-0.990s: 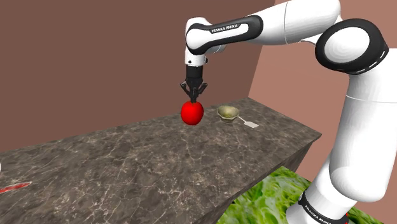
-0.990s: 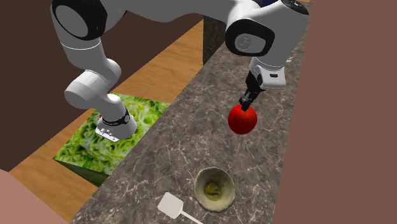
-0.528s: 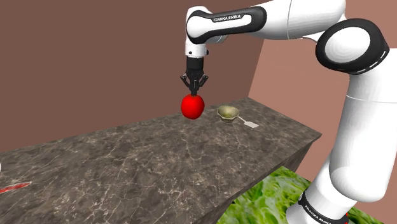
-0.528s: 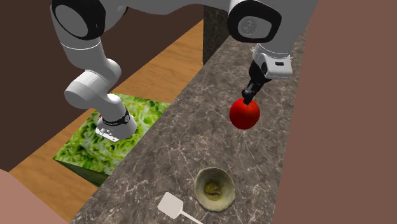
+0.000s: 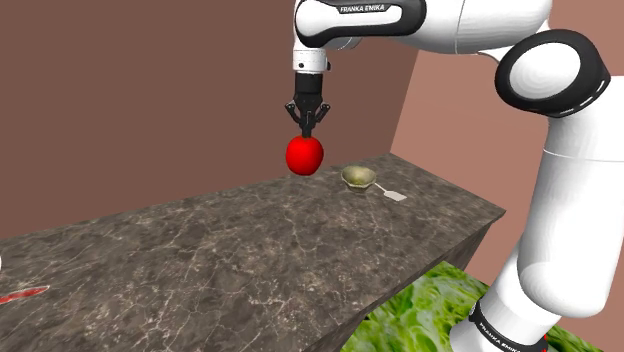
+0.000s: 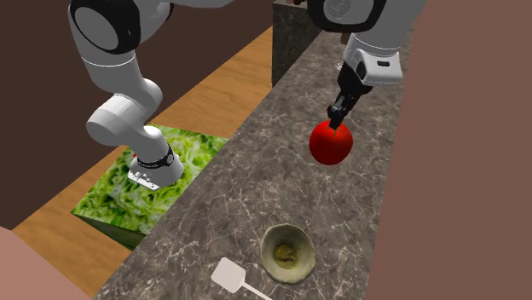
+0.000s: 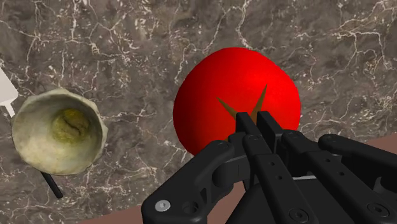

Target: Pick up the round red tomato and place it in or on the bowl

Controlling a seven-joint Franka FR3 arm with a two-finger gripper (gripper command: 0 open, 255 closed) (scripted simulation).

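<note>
Tool (image 5: 305, 128) points straight down, fingers pinched nearly together on the top of the tomato (image 5: 304, 155) by its stem mark. That is a clamp, w/ the red fruit hanging directly under the tips and well clear of the surface (image 5: 200, 250) below. In the wrist view the tomato (image 7: 222, 95) bulges out past the tips on all sides.

Next over from the tool, toward the shoulder view's right and lower down, sits the bowl (image 5: 359, 183) — upright on the surface, pale greenish, something dull green inside. It's not under the tool: in the second exterior view the bowl (image 6: 266, 247) lies well apart from the tomato (image 6: 331, 143), toward that view's bottom edge, w/ bare veined surface btwn them.

So the move turns on a sideways carry toward the bowl, then a lowering — my read. Tomato's round, so no axis to line up. The grip is small vs. the fruit, so a quick swing could prob. loosen it.

Just past the bowl, farther from the tool, a white spatula-like thing (image 5: 393, 194) lies flat.
</note>
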